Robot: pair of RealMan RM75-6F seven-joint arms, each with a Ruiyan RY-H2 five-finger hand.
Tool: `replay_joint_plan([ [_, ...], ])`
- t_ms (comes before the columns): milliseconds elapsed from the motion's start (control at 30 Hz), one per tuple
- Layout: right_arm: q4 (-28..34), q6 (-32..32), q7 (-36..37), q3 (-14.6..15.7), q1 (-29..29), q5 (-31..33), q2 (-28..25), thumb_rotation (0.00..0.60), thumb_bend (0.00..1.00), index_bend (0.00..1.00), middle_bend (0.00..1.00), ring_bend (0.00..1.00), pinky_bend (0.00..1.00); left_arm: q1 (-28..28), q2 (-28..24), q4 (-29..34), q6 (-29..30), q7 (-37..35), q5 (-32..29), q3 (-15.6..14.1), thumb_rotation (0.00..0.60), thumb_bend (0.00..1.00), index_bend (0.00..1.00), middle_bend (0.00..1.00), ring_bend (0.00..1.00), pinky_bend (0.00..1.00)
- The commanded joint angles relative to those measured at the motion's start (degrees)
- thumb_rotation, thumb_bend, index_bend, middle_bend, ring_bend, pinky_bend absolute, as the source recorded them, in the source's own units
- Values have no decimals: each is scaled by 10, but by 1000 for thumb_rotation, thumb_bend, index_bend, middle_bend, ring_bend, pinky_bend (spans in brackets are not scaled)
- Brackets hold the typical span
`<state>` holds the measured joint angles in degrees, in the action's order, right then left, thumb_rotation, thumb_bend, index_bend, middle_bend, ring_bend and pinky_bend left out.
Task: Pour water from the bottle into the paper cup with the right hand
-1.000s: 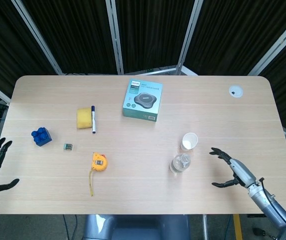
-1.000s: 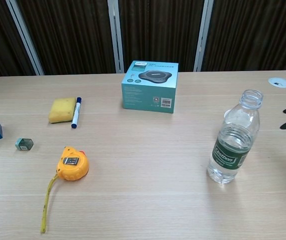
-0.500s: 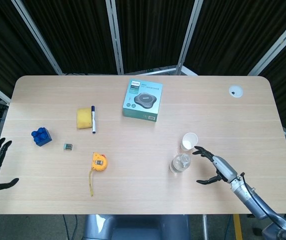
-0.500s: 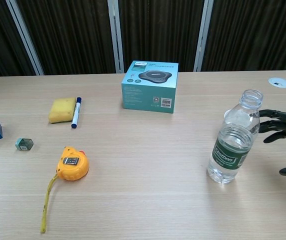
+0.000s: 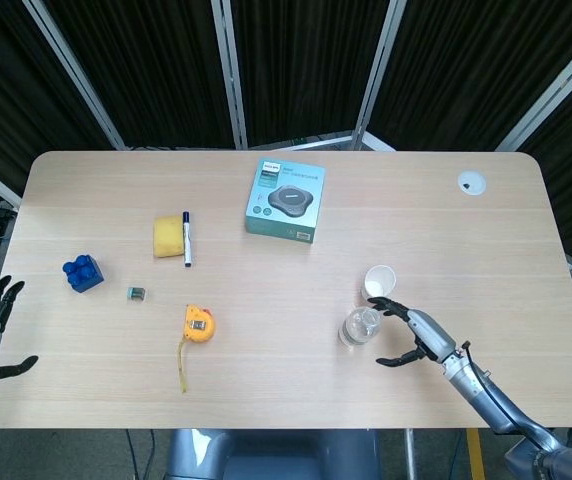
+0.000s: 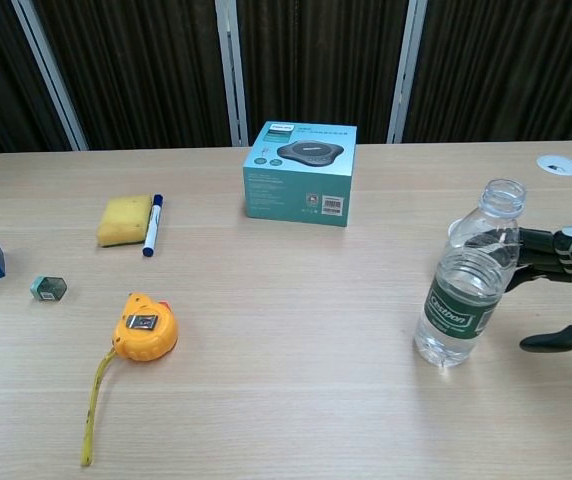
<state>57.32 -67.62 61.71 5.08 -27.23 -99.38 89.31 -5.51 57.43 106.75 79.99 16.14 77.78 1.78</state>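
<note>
One right hand (image 6: 564, 290) is spread open just beside the uncapped, part-filled bottle (image 6: 468, 278), nothing held; paper cup (image 5: 378, 282) stands behind the bottle.

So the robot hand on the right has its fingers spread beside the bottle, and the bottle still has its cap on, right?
Not quite. The bottle has no cap: the chest view shows its open neck. The rest holds: the right robot hand has its fingers spread beside the bottle, not yet gripping it.

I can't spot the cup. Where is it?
Head view: the cup stands right of centre, just behind the bottle, near the right hand.
</note>
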Motion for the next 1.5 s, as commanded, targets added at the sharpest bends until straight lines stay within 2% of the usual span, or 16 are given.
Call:
replay_joint_plan([
  [33,-2,0,-2,1,-2,2,4,600,0,156,247,174,244,0,-1,1,-1,-1,0,-1,600,0,0,0,0,0],
  [1200,-14,50,0,-11,-40,52,65,600,0,193,278,199,259,-10,-6,5,-21,-8,-11,-8,600,0,0,0,0,0],
  [1367,-10,55,-3,-19,-44,62,70,600,22,242,323,228,273,-12,-9,5,-26,-11,-13,-8,600,0,0,0,0,0],
  [1500,-6,58,-2,-22,-43,70,77,600,97,332,403,266,311,-13,-10,4,-27,-13,-15,-7,600,0,0,0,0,0],
])
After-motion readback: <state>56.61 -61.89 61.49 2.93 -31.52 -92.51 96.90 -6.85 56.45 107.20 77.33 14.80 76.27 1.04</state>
